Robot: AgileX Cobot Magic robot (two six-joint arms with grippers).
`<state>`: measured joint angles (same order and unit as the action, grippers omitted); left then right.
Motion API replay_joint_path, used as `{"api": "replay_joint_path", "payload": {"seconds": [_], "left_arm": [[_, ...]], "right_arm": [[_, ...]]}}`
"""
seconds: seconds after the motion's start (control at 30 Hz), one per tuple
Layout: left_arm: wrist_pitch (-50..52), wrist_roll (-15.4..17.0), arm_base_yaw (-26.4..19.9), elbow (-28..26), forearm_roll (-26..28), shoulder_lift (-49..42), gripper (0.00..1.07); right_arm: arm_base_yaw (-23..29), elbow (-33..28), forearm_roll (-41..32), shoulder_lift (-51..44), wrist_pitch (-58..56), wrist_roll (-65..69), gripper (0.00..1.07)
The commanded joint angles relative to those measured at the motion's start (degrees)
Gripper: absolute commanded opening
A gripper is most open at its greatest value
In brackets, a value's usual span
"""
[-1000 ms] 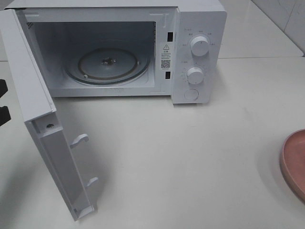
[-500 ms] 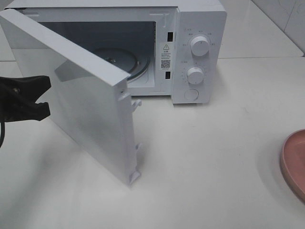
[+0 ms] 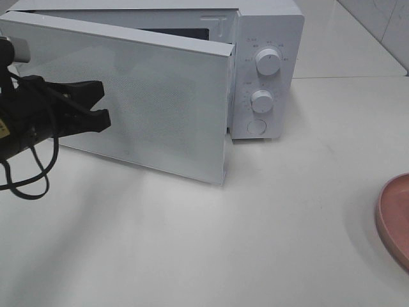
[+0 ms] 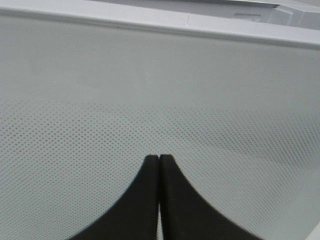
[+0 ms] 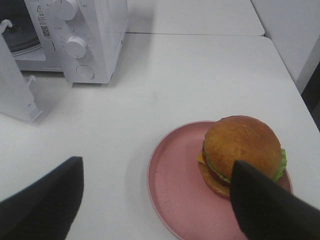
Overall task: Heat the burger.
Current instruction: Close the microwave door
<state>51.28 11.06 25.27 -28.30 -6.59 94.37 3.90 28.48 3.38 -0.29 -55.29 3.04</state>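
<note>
Microwave door (image 3: 153,102), left of frame, is pushed nearly shut by the closed, empty left gripper (image 3: 96,105). The burger (image 5: 242,152) sits on the pink plate (image 5: 170,195), lower right, between the spread right gripper's (image 5: 155,200) fingers. Risk: heating is blocked if the door latches with the burger outside.

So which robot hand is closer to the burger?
The right one. The right gripper hangs open just above the burger on its pink plate. The left gripper is shut, far across the table, pushing on the microwave door.

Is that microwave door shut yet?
Not quite. The door stands ajar, its free edge clear of the microwave, and the shut left gripper is against it.
</note>
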Motion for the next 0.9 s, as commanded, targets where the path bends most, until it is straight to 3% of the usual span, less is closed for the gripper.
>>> {"api": "replay_joint_path", "payload": {"seconds": [0.03,0.23,0.3,0.9], "left_arm": [[0.5,-2.9,2.9,-3.8,4.8,2.3,0.00],[0.0,-3.7,5.2,-8.5,7.9,5.9,0.00],[-0.2,-3.7,6.1,-12.7,9.5,8.9,0.00],[-1.0,-4.2,6.5,-25.9,12.1,17.7,0.00]], "right_arm": [[-0.5,-0.2,0.1,-1.5,0.2,-0.1,0.76],[-0.5,-0.2,0.1,-1.5,0.2,-0.1,0.76],[-0.5,-0.2,0.1,-1.5,0.2,-0.1,0.76],[-0.5,-0.2,0.1,-1.5,0.2,-0.1,0.76]]}}
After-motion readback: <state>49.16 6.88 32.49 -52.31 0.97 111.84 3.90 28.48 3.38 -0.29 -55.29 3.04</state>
